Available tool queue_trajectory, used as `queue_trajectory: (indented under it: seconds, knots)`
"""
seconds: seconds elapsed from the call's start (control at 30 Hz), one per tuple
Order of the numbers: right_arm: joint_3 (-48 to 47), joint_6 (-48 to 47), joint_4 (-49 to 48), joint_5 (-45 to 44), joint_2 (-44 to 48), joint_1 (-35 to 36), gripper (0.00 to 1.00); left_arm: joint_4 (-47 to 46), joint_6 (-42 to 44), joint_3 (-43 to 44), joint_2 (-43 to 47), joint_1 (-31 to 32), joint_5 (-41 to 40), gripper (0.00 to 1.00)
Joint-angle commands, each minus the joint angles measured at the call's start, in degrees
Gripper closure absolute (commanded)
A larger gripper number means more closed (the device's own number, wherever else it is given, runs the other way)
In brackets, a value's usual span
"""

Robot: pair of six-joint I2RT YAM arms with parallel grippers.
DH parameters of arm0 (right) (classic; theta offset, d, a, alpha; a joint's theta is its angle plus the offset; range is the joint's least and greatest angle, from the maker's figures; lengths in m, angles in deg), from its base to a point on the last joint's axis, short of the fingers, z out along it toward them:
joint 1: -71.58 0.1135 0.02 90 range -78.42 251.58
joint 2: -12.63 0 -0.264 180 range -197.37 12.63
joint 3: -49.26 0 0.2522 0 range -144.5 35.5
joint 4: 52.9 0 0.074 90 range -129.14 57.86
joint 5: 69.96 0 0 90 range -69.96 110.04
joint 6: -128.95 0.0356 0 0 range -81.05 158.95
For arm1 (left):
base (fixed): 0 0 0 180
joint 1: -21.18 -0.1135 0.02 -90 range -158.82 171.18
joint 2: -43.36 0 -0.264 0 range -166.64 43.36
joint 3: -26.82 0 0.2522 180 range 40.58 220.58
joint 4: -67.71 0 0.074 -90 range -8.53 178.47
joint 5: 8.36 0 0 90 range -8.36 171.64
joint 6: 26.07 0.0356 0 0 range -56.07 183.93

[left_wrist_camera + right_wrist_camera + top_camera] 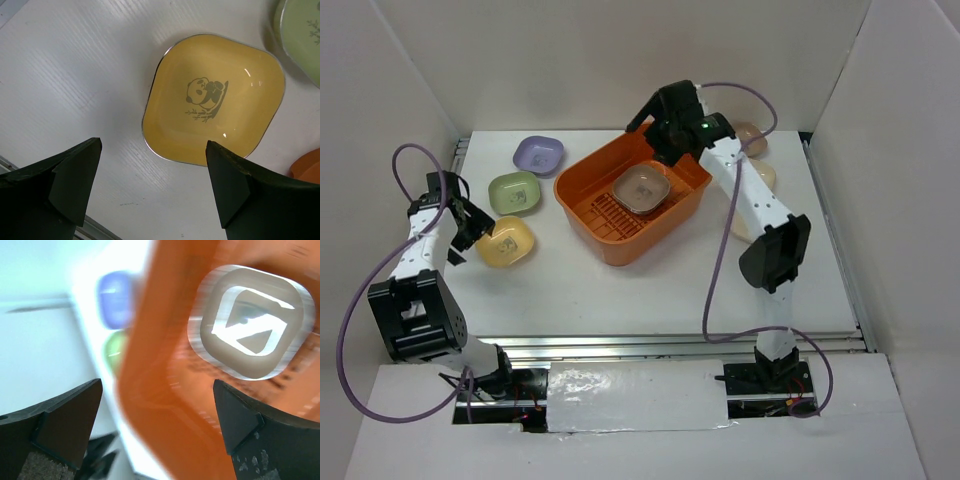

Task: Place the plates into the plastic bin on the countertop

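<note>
The orange plastic bin (620,235) stands mid-table with a brown plate (642,188) lying in it. My right gripper (655,130) hovers open and empty over the bin's back rim. Its blurred wrist view shows the brown plate (252,322) on the bin's floor (165,390) beyond the gripper (157,425). My left gripper (480,222) is open and empty just left of a yellow plate (507,241). In the left wrist view the yellow panda plate (215,100) lies just ahead of the gripper (152,185), untouched. A green plate (515,192) and a purple plate (539,154) lie behind it.
Cream plates (760,175) lie at the back right, partly hidden by my right arm. White walls enclose the countertop (650,295); a metal rail (670,345) runs along its front. The green plate (302,35) and the bin's corner (307,167) border the yellow plate.
</note>
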State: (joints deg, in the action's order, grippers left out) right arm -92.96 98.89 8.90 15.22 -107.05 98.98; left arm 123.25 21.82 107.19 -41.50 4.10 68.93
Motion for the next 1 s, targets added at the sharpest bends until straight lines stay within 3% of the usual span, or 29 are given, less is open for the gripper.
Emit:
queue_trajectory:
  seconds: [0.0,0.2,0.3,0.4,0.47,0.53,0.63,0.77,0.87,0.97]
  knots:
    - [-3.99,-4.21,-5.73,3.49,11.45,0.73,0.00,-2.76,0.27,-1.04,-2.75,-0.23,1.55,0.02]
    - [6.99,-8.17,-14.79,14.36,23.76,-0.41,0.00,-8.81,0.01,-3.67,-9.43,-0.76,2.95,0.15]
    - [8.32,-11.33,-12.63,15.89,26.68,-0.24,0.00,-10.84,-0.69,-3.33,-13.56,-1.11,4.62,0.19]
    - [10.33,-13.09,-10.95,15.02,30.36,-0.59,0.00,-8.65,-3.06,-2.88,-16.12,-1.20,2.70,0.35]
    - [13.49,-13.19,-11.55,15.28,33.61,-1.11,0.00,-7.86,-4.47,-3.50,-15.60,-1.46,1.55,0.73]
    - [15.95,-13.36,-12.61,14.93,35.56,-2.17,0.00,-4.19,-6.31,-3.77,-13.06,-1.46,-1.60,1.00]
    - [17.71,-13.10,-12.52,14.84,37.85,-4.36,0.00,3.44,-8.68,-3.86,-5.78,-0.77,-5.30,1.00]
    - [16.76,-12.66,-10.25,15.63,38.99,-7.09,0.00,11.56,-9.57,-4.65,11.23,-0.23,-6.10,1.00]
    - [16.23,-12.39,-9.89,15.98,39.52,-9.46,0.00,11.31,-8.17,-2.81,21.97,-0.23,-0.41,1.00]
    - [16.14,-12.48,-9.19,15.37,39.09,-12.45,0.00,8.15,-9.57,1.58,23.78,1.34,8.21,1.00]
